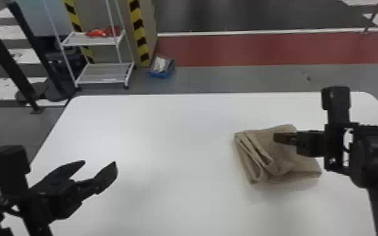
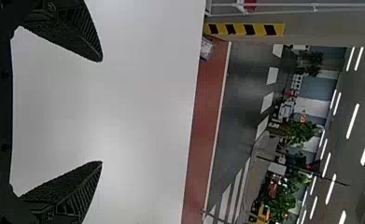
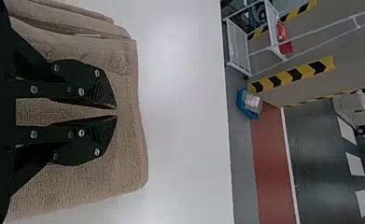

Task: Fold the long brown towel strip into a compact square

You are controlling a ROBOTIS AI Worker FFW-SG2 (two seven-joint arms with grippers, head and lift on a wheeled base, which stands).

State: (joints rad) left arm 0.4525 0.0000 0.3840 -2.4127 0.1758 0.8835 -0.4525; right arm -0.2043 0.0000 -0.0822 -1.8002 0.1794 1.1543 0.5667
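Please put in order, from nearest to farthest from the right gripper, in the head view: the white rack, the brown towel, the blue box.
1. Brown towel, right at the right gripper.
2. Blue box, on the floor beyond the table, leftward.
3. White rack, farther left.

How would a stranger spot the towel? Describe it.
Find the white table; go to the robot's right. By the right tool lies the towel, folded, loose layers facing the robot's left. Soft brown cloth sets it apart from the black tool.
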